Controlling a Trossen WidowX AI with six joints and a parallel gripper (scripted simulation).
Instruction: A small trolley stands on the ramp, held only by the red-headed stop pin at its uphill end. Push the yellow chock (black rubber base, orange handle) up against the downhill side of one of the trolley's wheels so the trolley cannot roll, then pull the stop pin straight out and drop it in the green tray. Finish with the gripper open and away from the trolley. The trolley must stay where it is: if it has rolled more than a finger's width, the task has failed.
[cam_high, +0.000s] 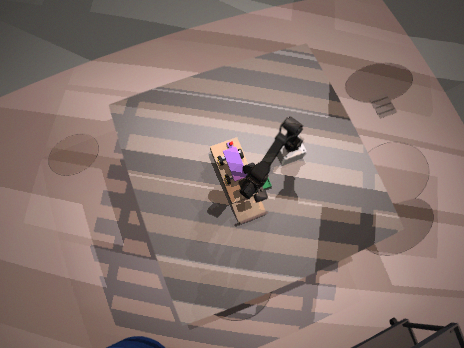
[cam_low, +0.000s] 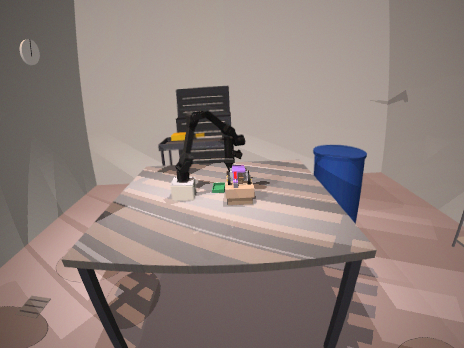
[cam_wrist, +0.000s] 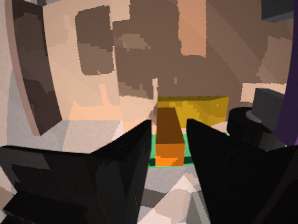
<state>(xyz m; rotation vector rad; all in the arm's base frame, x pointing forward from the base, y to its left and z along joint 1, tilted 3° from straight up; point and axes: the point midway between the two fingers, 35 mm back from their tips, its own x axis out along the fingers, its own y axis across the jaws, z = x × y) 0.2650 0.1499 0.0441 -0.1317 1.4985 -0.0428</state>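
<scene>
The yellow chock (cam_wrist: 207, 109) lies across the ramp (cam_high: 248, 215) (cam_low: 240, 193) (cam_wrist: 87, 111), its end right by a black trolley wheel (cam_wrist: 242, 126); whether they touch I cannot tell. Its orange handle (cam_wrist: 170, 150) stands between the fingers of my gripper (cam_wrist: 169, 125) (cam_low: 229, 167), which is slightly open with a narrow gap on each side. Its black base is not clear. The purple trolley (cam_high: 233, 160) (cam_low: 238, 169) (cam_wrist: 291, 102) stands on the ramp. The red-headed stop pin (cam_high: 231, 143) (cam_low: 235, 175) is at its uphill end. The green tray (cam_high: 267, 185) (cam_low: 218, 188) (cam_wrist: 188, 150) is beside the ramp.
The arm's white base (cam_high: 295, 152) (cam_low: 183, 190) stands on the table beyond the tray. The forearm reaches over the tray and the ramp's lower part. The trolley is close beside the right finger. Strong striped shadows cross the table (cam_high: 200, 280) (cam_low: 215, 235).
</scene>
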